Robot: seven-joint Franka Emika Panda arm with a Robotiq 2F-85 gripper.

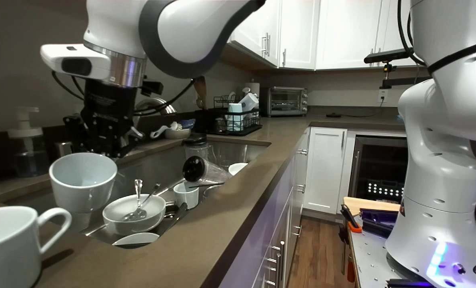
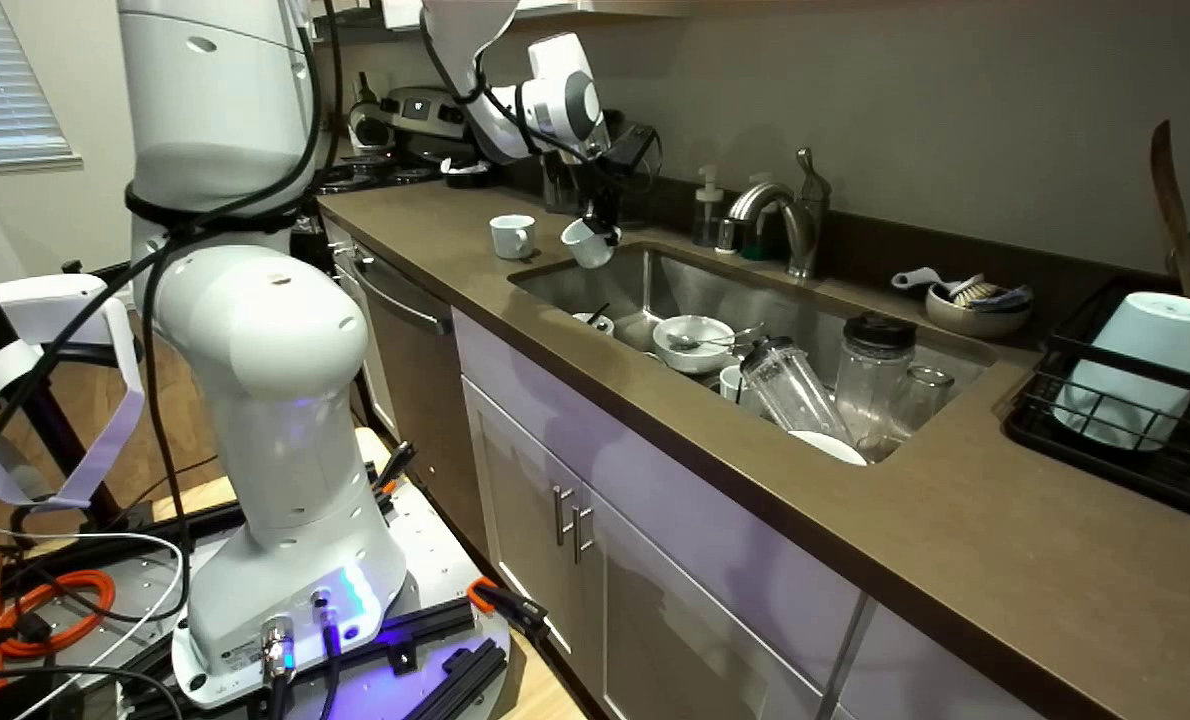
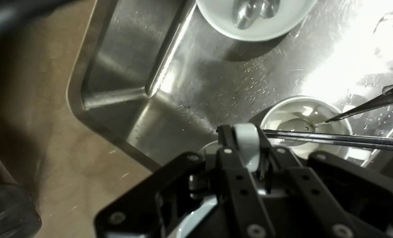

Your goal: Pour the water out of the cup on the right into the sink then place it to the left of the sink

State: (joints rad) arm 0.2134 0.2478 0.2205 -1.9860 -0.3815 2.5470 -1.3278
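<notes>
- The gripper (image 3: 244,145) clamps the cup (image 1: 82,192), seemingly by its handle (image 3: 248,142) — hold firm.
- The cup hangs tilted at one end of the sink (image 2: 700,285); drain inside it — not onto the bench (image 2: 425,225).
- Water isn't visible; level before setting down, clear of the second mug (image 2: 508,238).

Kinda dim overall tbh. The wall (image 2: 915,110) behind the sink (image 2: 695,285) looks murky in both exterior views, and the cabinet front (image 2: 635,478) below the sink has a purplish cast. Wrist view's rougher: blown-out glare on the sink's floor, heavy dark shadow on the countertop (image 3: 84,178) beside the sink, and an out-of-focus dark bar (image 3: 24,13) outside the sink.
</notes>
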